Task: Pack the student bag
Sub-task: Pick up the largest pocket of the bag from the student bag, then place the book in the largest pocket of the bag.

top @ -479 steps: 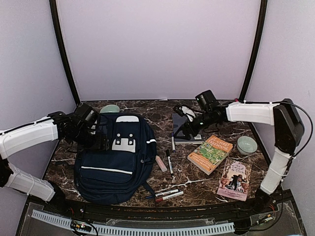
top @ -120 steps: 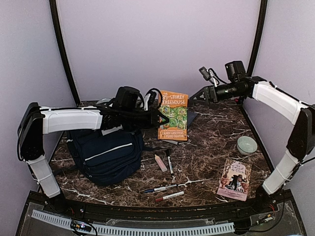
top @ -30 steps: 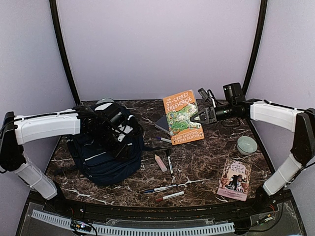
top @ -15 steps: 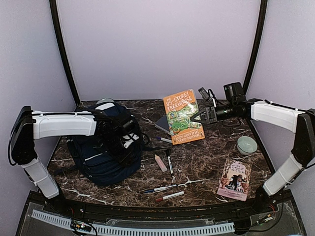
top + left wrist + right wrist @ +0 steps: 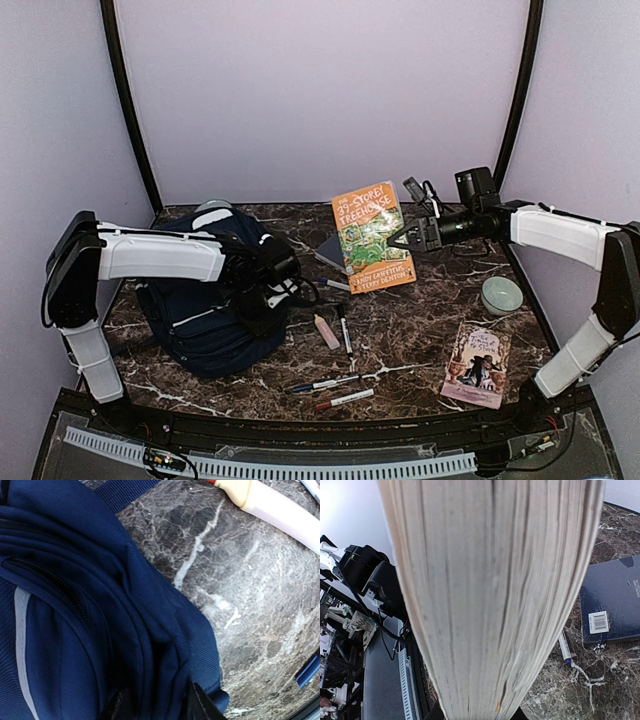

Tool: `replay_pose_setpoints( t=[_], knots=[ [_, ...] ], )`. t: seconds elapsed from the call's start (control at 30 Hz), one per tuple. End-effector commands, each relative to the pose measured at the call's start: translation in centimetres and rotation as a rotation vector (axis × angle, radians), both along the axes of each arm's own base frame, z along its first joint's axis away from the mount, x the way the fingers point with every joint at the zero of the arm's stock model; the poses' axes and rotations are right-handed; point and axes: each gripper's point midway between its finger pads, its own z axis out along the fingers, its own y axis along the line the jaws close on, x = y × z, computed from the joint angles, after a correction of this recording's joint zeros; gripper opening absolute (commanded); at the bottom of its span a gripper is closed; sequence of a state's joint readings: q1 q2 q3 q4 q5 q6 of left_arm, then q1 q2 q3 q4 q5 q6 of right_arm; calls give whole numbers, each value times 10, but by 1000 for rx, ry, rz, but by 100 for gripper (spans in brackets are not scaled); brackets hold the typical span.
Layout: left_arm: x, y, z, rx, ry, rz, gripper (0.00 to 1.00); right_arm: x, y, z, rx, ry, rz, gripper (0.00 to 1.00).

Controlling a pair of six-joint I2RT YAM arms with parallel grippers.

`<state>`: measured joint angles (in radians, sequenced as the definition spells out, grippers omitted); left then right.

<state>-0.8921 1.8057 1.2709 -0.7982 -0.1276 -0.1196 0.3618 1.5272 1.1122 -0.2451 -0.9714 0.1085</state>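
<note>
Moved since half a second ago: left arm (image 5: 160, 257), its wrist now further toward 3 o'clock, at the edge of the student bag (image 5: 195, 315). Right arm (image 5: 560, 228) and its book are unchanged.

1. Table (image 5: 420, 330): dark marble, walled at 9, 12 and 3 o'clock. Bare room lies in a band from centre toward 3 o'clock, between the raised book and the loose pens, and in a strip along 6 o'clock.
2. Student bag: navy, slumped on the 9 o'clock half. Its 3 o'clock edge lies near the pink stick (image 5: 326, 332), apart from it.
3. Left arm: upper link upright at 9 o'clock, forearm level across the top of the bag, wrist bent down. Left gripper (image 5: 268, 292) sits at the bag's 3 o'clock edge. In the wrist view its fingers (image 5: 117, 707) stand part-closed, pinching a fold of navy fabric, with marble just beside.
4. Right arm: reaches from 3 o'clock toward centre, forearm near level, above the table. Right gripper (image 5: 408, 238) is clenched on the 3 o'clock edge of the orange paperback (image 5: 372, 237), which is held upright, tilted, clear of the marble.
5. Navy hardcover (image 5: 328, 250): flat, below and behind the held book.
6. Second paperback (image 5: 478, 365): flat at 4 o'clock.
7. Green bowl (image 5: 501, 294): at 3 o'clock. Another bowl (image 5: 212, 207) sits behind the bag at 11 o'clock.
8. Pens: three (image 5: 325, 384) at 6 o'clock, one marker (image 5: 343, 330) at centre just beside the pink stick.
</note>
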Motion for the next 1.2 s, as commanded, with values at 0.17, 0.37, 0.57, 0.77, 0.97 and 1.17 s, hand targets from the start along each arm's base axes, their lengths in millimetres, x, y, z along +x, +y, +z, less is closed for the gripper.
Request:
replay_pose_setpoints(
  t=[0.17, 0.37, 0.57, 0.77, 0.97, 1.17],
  knots=[
    [11, 4, 15, 33, -70, 16, 17, -3, 2, 27, 47, -89, 22, 0],
    [27, -6, 66, -56, -183, 40, 0, -5, 3, 28, 6, -95, 4, 0],
    [36, -4, 119, -103, -276, 59, 0, -22, 20, 29, -21, -29, 71, 0],
    [39, 2, 158, -164, -356, 105, 0, -51, 45, 23, 10, 99, 118, 0],
    [35, -6, 190, -364, -414, 161, 0, -87, 75, 9, -32, 240, 251, 0],
    [32, 4, 219, -453, -492, 196, 0, -110, 112, -15, -74, 359, 361, 0]
  ],
)
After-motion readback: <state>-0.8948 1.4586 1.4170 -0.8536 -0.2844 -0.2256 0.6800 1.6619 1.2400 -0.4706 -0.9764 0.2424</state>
